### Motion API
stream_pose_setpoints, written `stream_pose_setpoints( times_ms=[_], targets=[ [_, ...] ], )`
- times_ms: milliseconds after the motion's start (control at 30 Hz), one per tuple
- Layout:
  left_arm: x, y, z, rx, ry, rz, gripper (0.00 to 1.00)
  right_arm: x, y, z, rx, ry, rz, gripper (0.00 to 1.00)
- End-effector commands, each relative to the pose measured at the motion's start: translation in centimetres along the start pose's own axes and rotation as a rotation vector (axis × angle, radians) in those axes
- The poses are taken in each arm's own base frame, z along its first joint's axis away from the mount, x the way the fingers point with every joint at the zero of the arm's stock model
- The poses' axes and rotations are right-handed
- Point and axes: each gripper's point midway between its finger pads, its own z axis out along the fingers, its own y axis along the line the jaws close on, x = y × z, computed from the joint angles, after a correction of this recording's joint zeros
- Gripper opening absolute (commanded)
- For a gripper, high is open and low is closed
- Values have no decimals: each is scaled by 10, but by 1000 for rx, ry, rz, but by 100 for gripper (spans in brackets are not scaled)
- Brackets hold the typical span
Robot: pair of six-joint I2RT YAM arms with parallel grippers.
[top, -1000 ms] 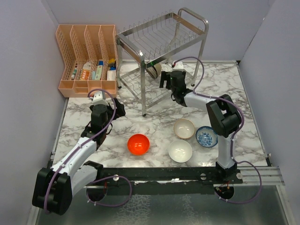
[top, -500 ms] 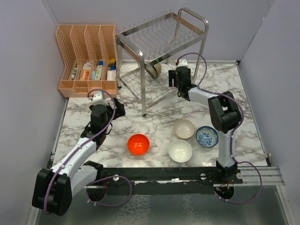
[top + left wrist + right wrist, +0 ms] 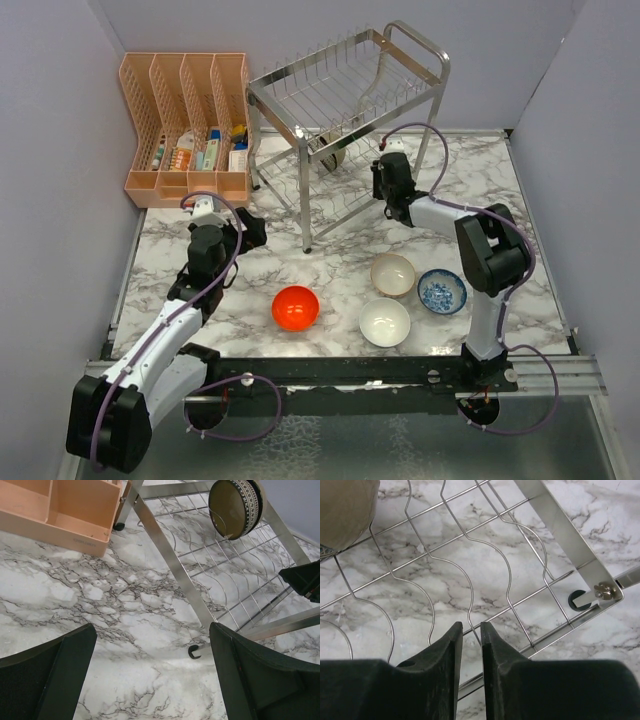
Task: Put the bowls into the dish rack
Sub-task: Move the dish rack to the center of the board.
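Left gripper (image 3: 152,630): jaws were spread wide and empty, aimed at the rack's near leg.
Red-orange bowl (image 3: 296,307): was seen upright on the table (image 3: 330,262), nearest the left arm.
Dark brown bowl (image 3: 235,507): was found on edge in the lower tier of the dish rack (image 3: 345,85).
White bowl (image 3: 385,322), beige-pink bowl (image 3: 393,273): were seen upright, close together.
Right gripper (image 3: 471,630): fingers were drawn almost together, nothing between them, over the lower tier's wires.
Blue-patterned bowl (image 3: 441,291): was noted just right of the beige-pink one.
Handling: bowls were judged rigid, glazed, slippery and chip-prone; the rim was judged best pinched, one finger inside, one outside.
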Motion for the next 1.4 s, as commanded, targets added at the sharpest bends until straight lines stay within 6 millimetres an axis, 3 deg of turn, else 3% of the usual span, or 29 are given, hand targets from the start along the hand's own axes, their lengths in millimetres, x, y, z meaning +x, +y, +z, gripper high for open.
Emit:
stream_pose_setpoints(
  times_ms=[0,333,800,1067,1367],
  targets=[
    [-8,-9,-6,47,-19,-32,99,91,-13,-32,32,303,19,22],
    [-10,-14,-18,79,-25,-56,99,157,-20,-73,41,459,92,22],
    [-11,-20,-29,115,-19,-73,99,197,-37,-135,104,531,169,22],
    [-5,-15,-34,107,-7,-78,99,199,-18,-158,45,536,196,22],
    [-8,-16,-39,112,-15,-81,99,219,21,-191,1,604,175,21]
  ],
)
